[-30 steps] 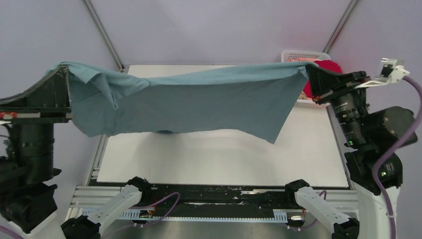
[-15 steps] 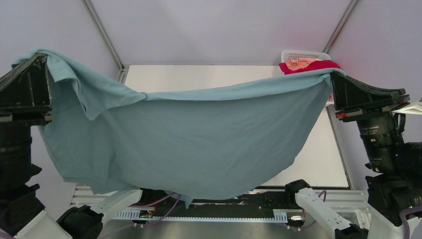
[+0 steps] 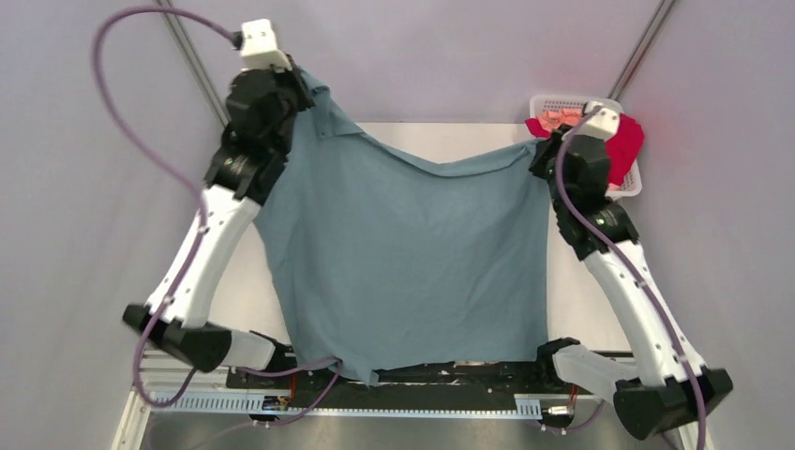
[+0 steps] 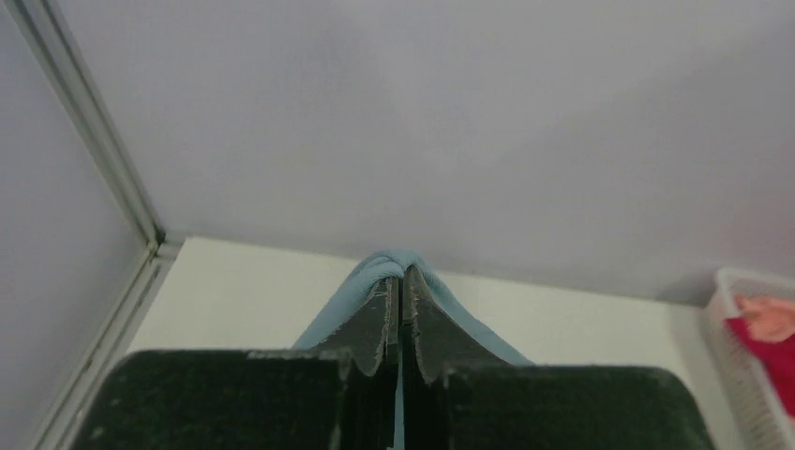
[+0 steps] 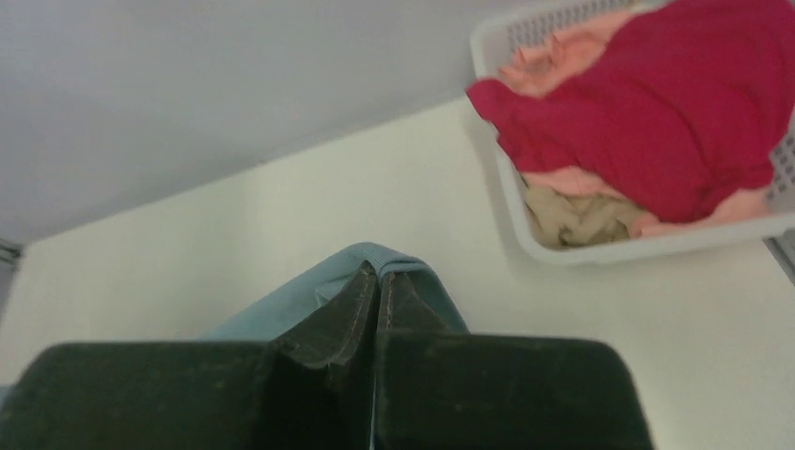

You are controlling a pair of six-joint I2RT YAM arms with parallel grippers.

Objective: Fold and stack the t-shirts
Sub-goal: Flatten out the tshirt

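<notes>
The teal shirt (image 3: pixel 403 253) hangs spread like a sheet between the two hands and covers most of the middle of the surface (image 3: pixel 450 141). Its held edge runs left to right along the far side and sags in the middle. The body runs from there down to the near edge, where the hem lies over the base rail and one corner hangs past it. The left side of the held edge is higher than the right, with loose folds bunched just under the left hand (image 3: pixel 302 92).

In the left wrist view the fingers are pressed together on a fold of teal cloth, which loops over their tips. The right hand (image 5: pixel 378 277) is clamped the same way on the other corner, its fingers together with cloth wrapped over them.

Bare surface shows as a narrow strip left of the shirt, a strip between the shirt's right edge and the right arm, and a band at the far side above the sagging edge. The left arm reaches up outside the surface's left edge. The right arm runs along the right edge.

The basket (image 5: pixel 525 225) sits at the far right corner, and the right hand is just beside its left wall. It holds the red shirt (image 5: pixel 656 103), heaped on top and spilling over the rim. The peach shirt (image 5: pixel 553 56) lies under and behind it, and a tan cloth (image 5: pixel 572 216) lies against the near wall.
</notes>
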